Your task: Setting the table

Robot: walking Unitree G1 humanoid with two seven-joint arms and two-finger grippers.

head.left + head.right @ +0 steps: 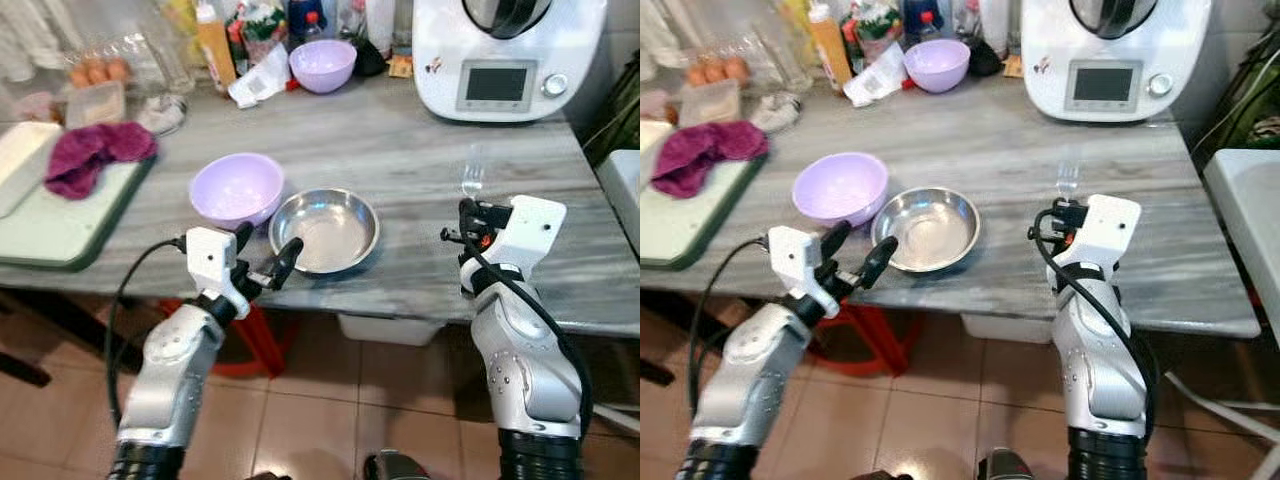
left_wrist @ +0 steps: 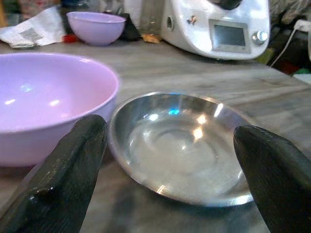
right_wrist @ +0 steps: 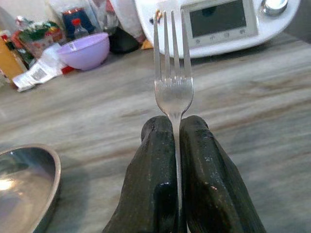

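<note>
A steel dish (image 1: 325,229) lies near the front edge of the grey marble table, with a lilac bowl (image 1: 237,188) touching its left side. My left gripper (image 1: 264,256) hovers open at the table's front edge, its fingers (image 2: 63,174) spread toward the dish (image 2: 177,145) and the bowl (image 2: 43,104). To the right of the dish, my right gripper (image 1: 468,218) is shut on a silver fork (image 3: 173,82), tines pointing away from me above the table. A second lilac bowl (image 1: 322,64) stands at the back.
A white kitchen machine (image 1: 505,55) stands at the back right. A green tray (image 1: 60,225) with a purple cloth (image 1: 92,155) lies at the left. Bottles, packets and an egg box crowd the back left. A red stool (image 1: 258,335) stands under the table.
</note>
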